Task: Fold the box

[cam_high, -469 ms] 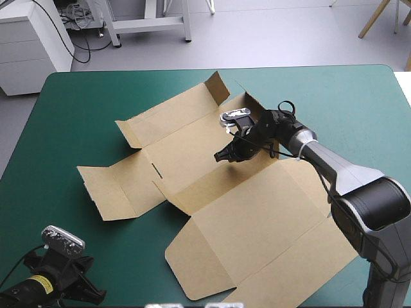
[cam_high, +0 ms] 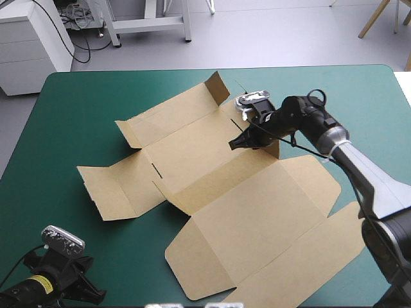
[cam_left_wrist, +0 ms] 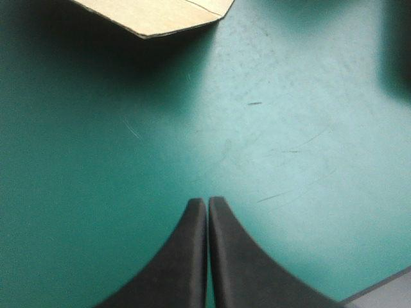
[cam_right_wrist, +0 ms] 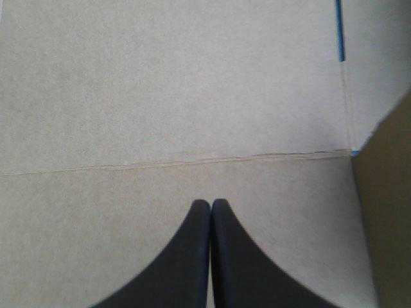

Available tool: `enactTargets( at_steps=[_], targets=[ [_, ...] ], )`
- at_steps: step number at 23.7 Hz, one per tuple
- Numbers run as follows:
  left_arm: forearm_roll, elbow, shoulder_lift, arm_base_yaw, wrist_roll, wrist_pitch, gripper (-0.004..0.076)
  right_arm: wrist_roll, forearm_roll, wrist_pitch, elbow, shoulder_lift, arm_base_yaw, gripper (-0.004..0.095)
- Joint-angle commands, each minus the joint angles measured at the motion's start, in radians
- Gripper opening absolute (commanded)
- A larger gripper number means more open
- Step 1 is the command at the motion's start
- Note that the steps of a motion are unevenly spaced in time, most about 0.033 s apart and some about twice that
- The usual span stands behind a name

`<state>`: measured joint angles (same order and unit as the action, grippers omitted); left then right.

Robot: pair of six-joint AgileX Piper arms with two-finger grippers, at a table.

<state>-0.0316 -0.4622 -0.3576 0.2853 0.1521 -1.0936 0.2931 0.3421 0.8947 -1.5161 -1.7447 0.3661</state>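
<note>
The brown box [cam_high: 212,192] lies as a cut sheet spread over the teal-green cover, mostly flat. Small flaps stand up at its far edge [cam_high: 217,86] and its left end [cam_high: 128,131]. My right gripper [cam_high: 235,145] is shut and empty, its tips low over the sheet's middle panel near a raised flap [cam_high: 274,149]. In the right wrist view the shut fingers [cam_right_wrist: 210,203] point at a crease across the board [cam_right_wrist: 160,83]. My left gripper [cam_left_wrist: 207,200] is shut over bare cover at the table's near left corner [cam_high: 90,295]. A corner of the box [cam_left_wrist: 160,16] lies ahead of it.
Teal-green cover [cam_high: 70,115] shows wide to the left of the sheet and at the far right [cam_high: 359,109]. The sheet's near right flap reaches close to the table's front right. The table's edge [cam_left_wrist: 385,292] runs just beside the left gripper.
My right gripper has drawn back to the right and slightly farther across the box's middle panel, and its arm has swung right. The left arm and the sheet have not moved.
</note>
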Motion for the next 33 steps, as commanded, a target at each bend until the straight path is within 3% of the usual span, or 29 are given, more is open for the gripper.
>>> enactTargets(
  at_steps=[1,9,20,22,25,28,33],
  targets=[
    [-0.005,-0.024,-0.007,-0.001,-0.005,0.045,-0.001,-0.001,-0.035,0.056,-0.032,0.124,-0.054,-0.0019],
    [-0.005,-0.024,-0.007,-0.001,-0.005,0.045,-0.001,-0.001,-0.15,0.297,-0.032,0.263,-0.178,-0.0019],
    [-0.005,-0.024,-0.007,-0.001,-0.005,0.045,-0.001,-0.001,-0.176,0.288,-0.032,0.293,-0.183,0.0],
    [-0.005,-0.024,-0.007,-0.001,-0.005,0.045,-0.001,-0.001,-0.199,0.288,-0.032,0.293,-0.183,0.0102],
    [-0.005,-0.024,-0.007,-0.001,-0.005,0.045,-0.001,-0.012,-0.225,0.29,-0.032,0.293,-0.183,0.038],
    [-0.005,-0.024,-0.007,-0.001,-0.005,0.045,-0.001,-0.012,-0.22,0.287,-0.032,0.293,-0.183,0.0573],
    [-0.005,-0.024,-0.007,-0.001,-0.005,0.045,-0.001,-0.024,-0.192,0.223,-0.032,0.293,-0.183,0.0595]
  ],
)
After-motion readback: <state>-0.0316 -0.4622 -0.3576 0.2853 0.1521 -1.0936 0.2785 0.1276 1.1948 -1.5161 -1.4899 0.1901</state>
